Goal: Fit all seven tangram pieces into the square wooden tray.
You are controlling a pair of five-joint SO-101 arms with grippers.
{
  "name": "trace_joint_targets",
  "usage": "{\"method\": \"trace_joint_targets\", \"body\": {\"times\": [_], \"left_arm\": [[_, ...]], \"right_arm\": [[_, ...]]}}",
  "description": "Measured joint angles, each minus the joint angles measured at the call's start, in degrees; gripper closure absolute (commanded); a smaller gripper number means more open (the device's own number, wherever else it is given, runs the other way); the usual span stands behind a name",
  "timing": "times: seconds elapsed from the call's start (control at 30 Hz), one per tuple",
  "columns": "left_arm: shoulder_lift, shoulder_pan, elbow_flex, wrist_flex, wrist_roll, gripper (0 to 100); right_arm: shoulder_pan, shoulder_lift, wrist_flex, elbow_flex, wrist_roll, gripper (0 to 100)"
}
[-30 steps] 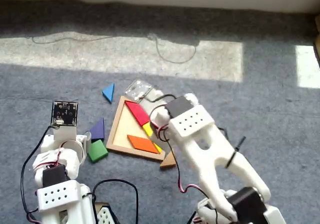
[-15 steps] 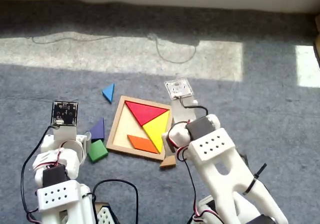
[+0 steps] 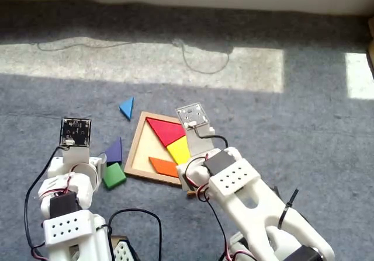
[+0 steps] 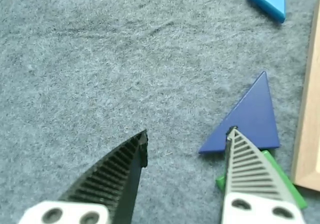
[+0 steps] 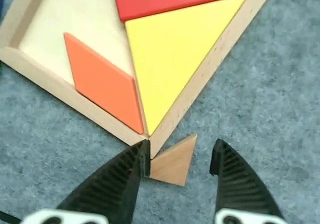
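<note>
Pulled back toward me, my right gripper [image 5: 181, 148] hangs with fingers apart, straddling the small plain wooden triangle [image 5: 172, 166] just outside the near corner of the square wooden tray [image 5: 205, 66]. My left gripper [image 4: 187, 134], also spread, sits left of the tray by the dark blue triangle [image 4: 252, 119].

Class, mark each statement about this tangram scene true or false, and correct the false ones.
1. The wooden tray holds the red triangle, yellow triangle and orange parallelogram. True.
2. The green piece lies inside the tray. False: it lies on the carpet beside the dark blue triangle.
3. The right tool is open, pointing at the plain wooden triangle. True.
4. The left tool grips the light blue triangle. False: it is open, and that triangle lies free on the carpet.
</note>
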Motion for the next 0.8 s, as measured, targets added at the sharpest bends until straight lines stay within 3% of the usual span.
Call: {"method": "trace_joint_targets", "body": {"times": [0.6, 0.8], "left_arm": [[0.0, 0.0, 0.0, 0.0, 0.0, 74], [0.0, 0.0, 0.0, 0.0, 0.0, 74]], "right_arm": [[-0.1, 0.2, -2.2, 3.3, -0.1, 80.0], [-1.1, 9.4, -2.5, 2.4, -2.5, 80.0]]}}
